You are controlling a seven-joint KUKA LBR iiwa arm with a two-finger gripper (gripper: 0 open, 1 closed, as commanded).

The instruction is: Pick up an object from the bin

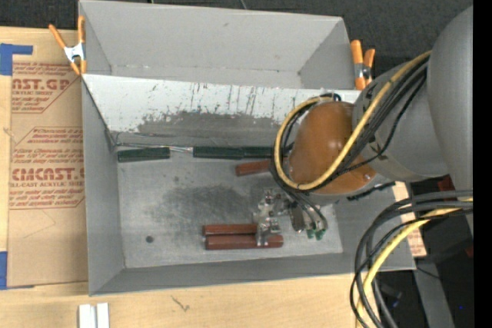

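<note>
Gripper: I see the gripper (269, 223) low in the bin (104, 203), near the front right of the floor, under the arm's orange cover (327, 146).
Gripper state: I cannot tell from this view whether it is apart or together; the metal parts blur into one cluster.
Nearest things: two brown bars lie side by side on the floor, running left to right, the rear brown bar (229, 229) just behind the front brown bar (238, 242).
Relation: the gripper sits at the right ends of both bars, overlapping them from where I look; I cannot say whether it touches or grips either.
Other things: a short brown bar (252, 168) lies further back, just left of the orange cover.
Back wall: a dark green strip (144, 154) and a longer dark green strip (231, 153) lie in line along the foot of the sloping wall.
In the way: yellow-and-black cables (361, 134) loop round the cover and hide the floor to the right.
</note>
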